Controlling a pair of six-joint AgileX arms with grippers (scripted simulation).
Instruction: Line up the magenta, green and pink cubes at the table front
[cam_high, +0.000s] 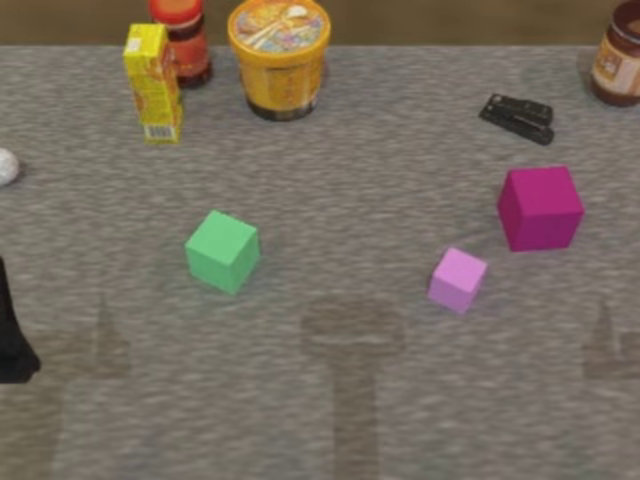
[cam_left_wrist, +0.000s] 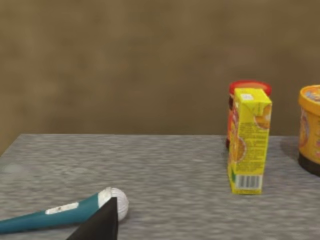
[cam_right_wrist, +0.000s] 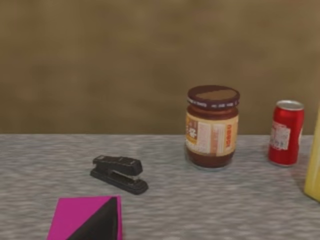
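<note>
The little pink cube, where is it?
In the top view the pink cube sits right of centre, just below-left of the magenta cube, not touching it.

The wide flat worktop (cam_high: 350, 150) is grey and speckled like carpet. On it sit a deep magenta matte cube (cam_high: 540, 208), a bright green matte cube (cam_high: 222, 250) and a light lilac-pink matte cube (cam_high: 458, 280). The tall carton (cam_high: 152, 83) is yellow with orange print, the round tub (cam_high: 279, 55) orange, the stapler (cam_high: 516, 117) black, the soda can (cam_right_wrist: 286, 132) red.
</note>
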